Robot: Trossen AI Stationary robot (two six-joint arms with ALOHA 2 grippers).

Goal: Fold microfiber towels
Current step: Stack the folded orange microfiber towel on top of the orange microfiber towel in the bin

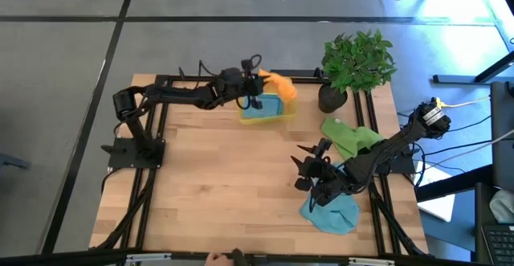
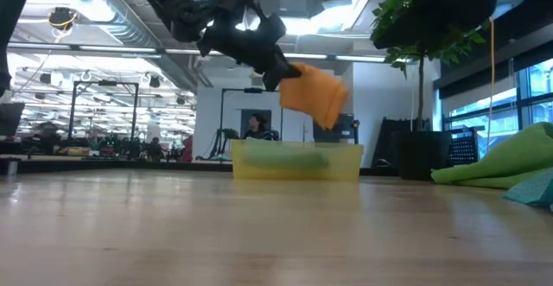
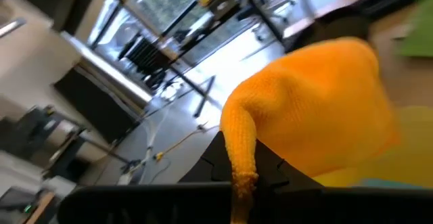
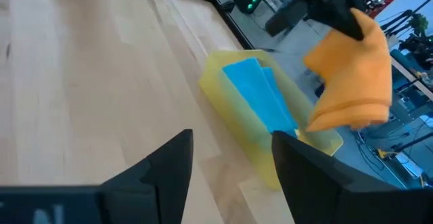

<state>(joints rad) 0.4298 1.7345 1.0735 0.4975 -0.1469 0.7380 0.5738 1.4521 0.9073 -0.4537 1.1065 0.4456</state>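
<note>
An orange towel point(image 1: 279, 85) hangs over a translucent yellow bin point(image 1: 283, 113) at the table's far side, with my left gripper point(image 1: 255, 87) shut on it. Inside the bin lies a folded teal-blue towel point(image 4: 260, 95). The low view shows the orange towel point(image 2: 315, 96) clear above the bin point(image 2: 298, 161). My right gripper point(image 1: 306, 167) hovers open and empty over the table's right half. It is between a crumpled green towel point(image 1: 350, 137) and a teal-blue towel point(image 1: 333, 211), both lying on the table. My left gripper pinches the orange towel by its upper edge point(image 2: 291, 73) between its two fingers, reaching roughly level from the table's left. The cloth is doubled over and hangs slack below and beside the fingers point(image 4: 338, 22), clear of the bin.
A potted plant point(image 1: 356, 61) stands at the far right corner, just beyond the green towel. Black frame rails point(image 1: 152, 178) run along the table's edges. Bare wood lies in the table's middle and near left point(image 1: 217, 194).
</note>
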